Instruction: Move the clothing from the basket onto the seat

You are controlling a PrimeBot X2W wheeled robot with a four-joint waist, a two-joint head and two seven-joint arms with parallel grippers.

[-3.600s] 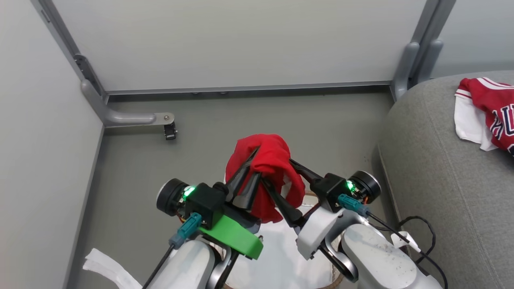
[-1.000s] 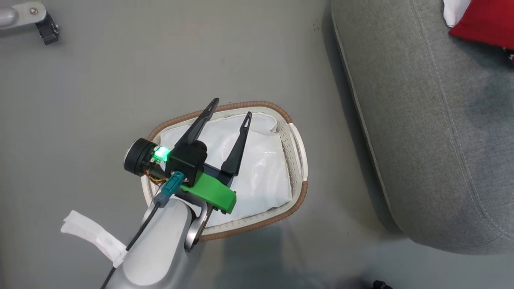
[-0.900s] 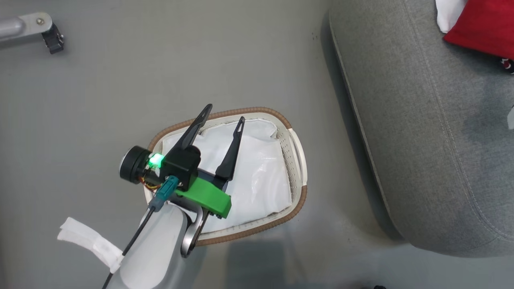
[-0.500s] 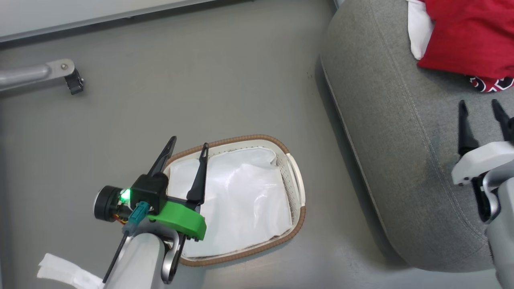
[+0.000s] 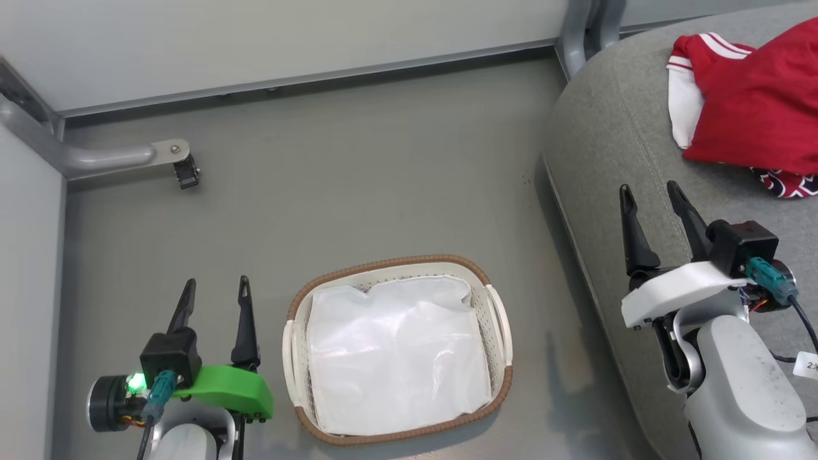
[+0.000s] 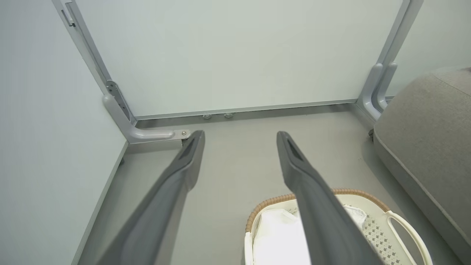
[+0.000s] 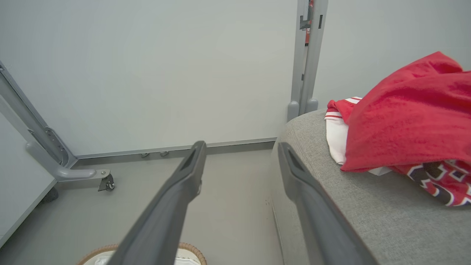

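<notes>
Red and white jerseys [image 5: 754,115] lie piled on the grey seat [image 5: 639,166] at the upper right; the right wrist view shows the same jerseys [image 7: 404,125] on the seat [image 7: 386,206]. The oval basket [image 5: 498,326] stands on the floor at bottom centre, holding just a glossy white liner sheet [image 5: 396,358]. My left gripper [image 5: 214,287] is open and empty, left of the basket. My right gripper [image 5: 648,191] is open and empty over the seat's near edge, short of the jerseys. In the left wrist view the basket [image 6: 368,195] sits lower right of my left gripper [image 6: 239,136].
Pale panel walls close off the back and left. A grey metal foot with a small black caster [image 5: 185,172] juts onto the floor at upper left, and a grey post [image 5: 581,25] stands by the seat's far corner. A white strap tag [image 5: 806,365] hangs by my right arm.
The head view has swung upward and the back wall has come into sight. My left gripper has drawn back from over the basket to its left side. The right gripper has come further into view.
</notes>
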